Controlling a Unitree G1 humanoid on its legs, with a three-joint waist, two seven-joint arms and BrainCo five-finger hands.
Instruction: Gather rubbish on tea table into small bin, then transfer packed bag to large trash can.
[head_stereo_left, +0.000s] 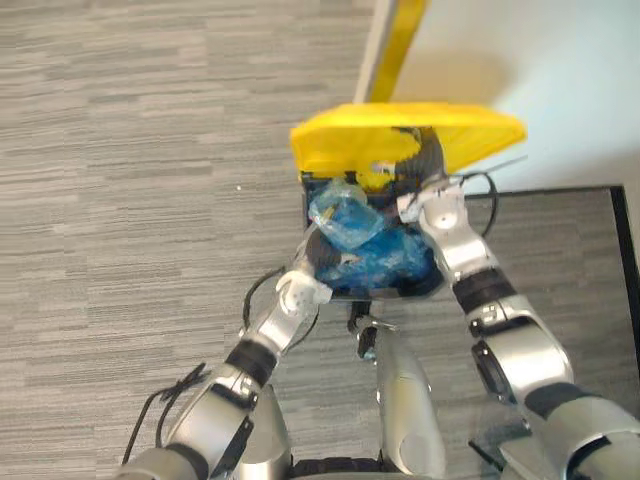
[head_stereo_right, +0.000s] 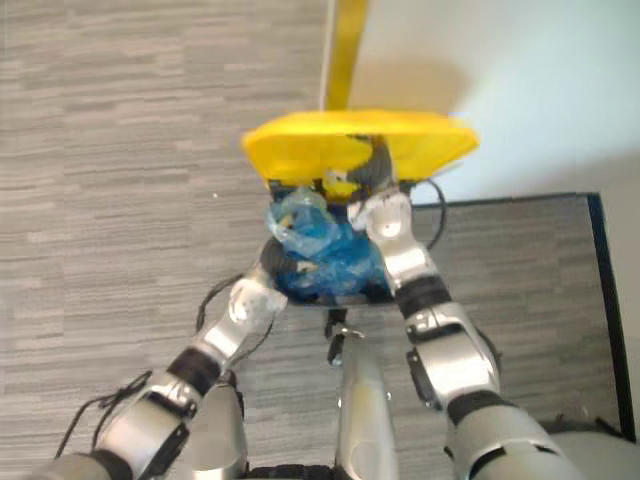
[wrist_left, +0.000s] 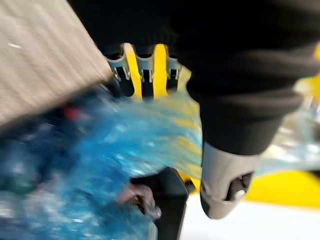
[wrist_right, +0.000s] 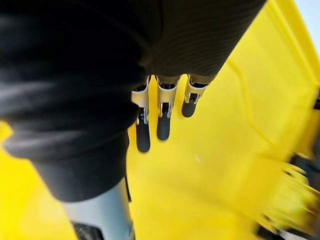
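- The bag (head_stereo_left: 362, 245) sits in the large trash can (head_stereo_left: 420, 291), below its raised lid (head_stereo_left: 340, 140).
- The right hand (head_stereo_left: 430, 162) lies against the lid; the left hand (wrist_left: 235, 75) is at the bag's left.

Grey striped carpet (head_stereo_left: 120, 150) — a pale wall (head_stereo_left: 560, 60) beyond, upper right.

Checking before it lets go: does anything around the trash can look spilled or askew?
No spill shows on the floor. The blue bag bulges above the rim of the dark can, the left hand beside it. The yellow lid is tipped up against straight fingers of the right hand.
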